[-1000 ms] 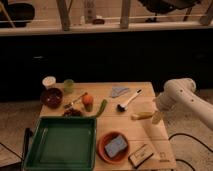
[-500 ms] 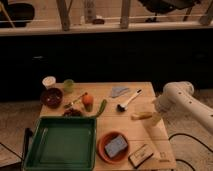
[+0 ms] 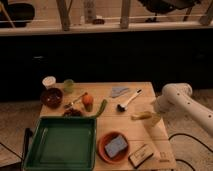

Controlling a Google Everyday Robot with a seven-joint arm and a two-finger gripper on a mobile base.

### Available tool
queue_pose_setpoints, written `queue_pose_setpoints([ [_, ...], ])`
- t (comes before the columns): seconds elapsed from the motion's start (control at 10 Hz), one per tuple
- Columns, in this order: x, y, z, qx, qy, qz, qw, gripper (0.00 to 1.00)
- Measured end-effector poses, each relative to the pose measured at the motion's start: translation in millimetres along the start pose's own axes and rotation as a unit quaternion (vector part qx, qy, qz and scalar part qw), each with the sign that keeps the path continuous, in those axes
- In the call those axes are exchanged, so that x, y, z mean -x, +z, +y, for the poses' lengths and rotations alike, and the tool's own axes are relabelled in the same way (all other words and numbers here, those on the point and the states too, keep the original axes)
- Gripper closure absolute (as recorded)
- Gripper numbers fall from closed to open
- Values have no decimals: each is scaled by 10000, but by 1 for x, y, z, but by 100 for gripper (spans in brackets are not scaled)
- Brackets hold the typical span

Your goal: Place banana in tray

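Banana (image 3: 141,116) lies on the table (image 3: 145,136) close to its right edge, well apart from the tray (image 3: 60,146), which fills the front left corner. Between them you have an orange bowl (image 3: 103,145) holding a blue sponge (image 3: 116,146), just beside the tray's right rim. A long green vegetable (image 3: 101,107) lies near the tray's far right corner, with an orange carrot-like item (image 3: 88,101) beside it. A brush (image 3: 128,99) and a grey cloth (image 3: 119,91) sit behind the banana, and a small box (image 3: 141,155) in front of it. The white arm (image 3: 175,96) reaches in from the right and bends down at the table's edge. Its gripper (image 3: 151,115) is low at the banana's right end. You cannot tell whether it has closed on the fruit.
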Motion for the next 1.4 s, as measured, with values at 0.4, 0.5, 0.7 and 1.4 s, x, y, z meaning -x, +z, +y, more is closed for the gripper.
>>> queue_pose_setpoints([
  [0.4, 1, 7, 2, 66, -3, -23, 10000, 20],
  [0.5, 1, 8, 2, 77, -8, -30, 10000, 20],
  [0.7, 1, 12, 4, 107, -16, -43, 9999, 20],
  [1.4, 3, 22, 9, 193, -34, -75, 9998, 20],
])
